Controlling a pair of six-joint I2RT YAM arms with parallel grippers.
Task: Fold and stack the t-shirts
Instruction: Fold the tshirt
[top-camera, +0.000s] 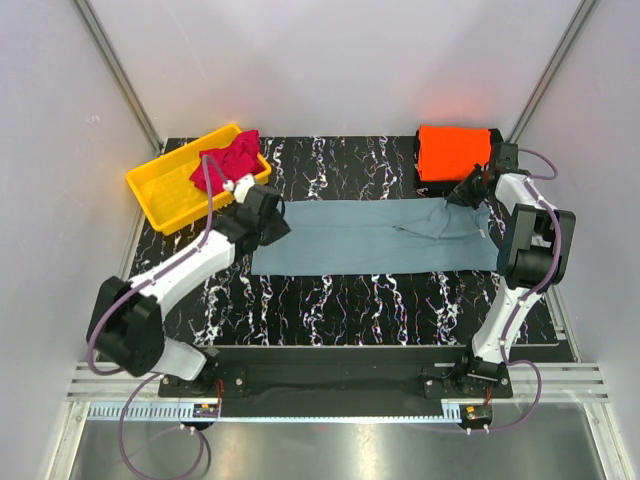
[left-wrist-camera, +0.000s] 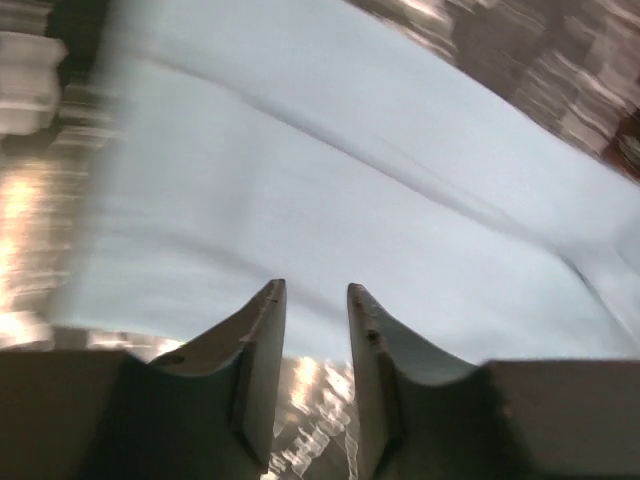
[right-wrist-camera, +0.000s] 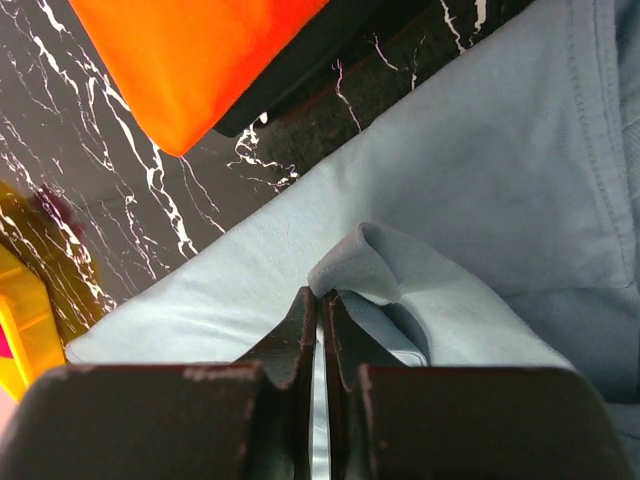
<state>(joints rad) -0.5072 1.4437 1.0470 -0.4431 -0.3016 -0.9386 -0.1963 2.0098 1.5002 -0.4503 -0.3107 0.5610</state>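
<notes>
— Seen from above, what could go wrong from here?

— The grey-blue t-shirt (top-camera: 370, 235) lies as one long strip across the middle of the table (top-camera: 330, 300). The right fingers (top-camera: 463, 190) pinch only a small tuck at its far right edge. The left fingers (top-camera: 275, 220) sit over its left end and seem to hold nothing. If only the right end gets carried, the strip would likely drag and skew, or the tuck could slip out. The folded orange t-shirt (top-camera: 455, 150) sits just beyond the right fingers, so a loose swing might knock it. The crimson t-shirt (top-camera: 228, 160) is in the yellow bin (top-camera: 165, 200), near the left arm.

— And the left wrist view?

— It is blurred. The left fingers (left-wrist-camera: 265, 315) stand apart with nothing between them. Their tips reach just over the shirt's near edge, and the table shows in the gap lower down. They do not touch the cloth. Closing here would catch nothing.

— The right wrist view?

— The right fingers (right-wrist-camera: 322, 310) are pressed together on a raised pinch of the grey-blue t-shirt (right-wrist-camera: 480, 200), which bulges up just ahead of the tips. The bite looks shallow, so a sharp tug could free it. The orange t-shirt (right-wrist-camera: 190, 60) lies near but apart, at upper left.
</notes>
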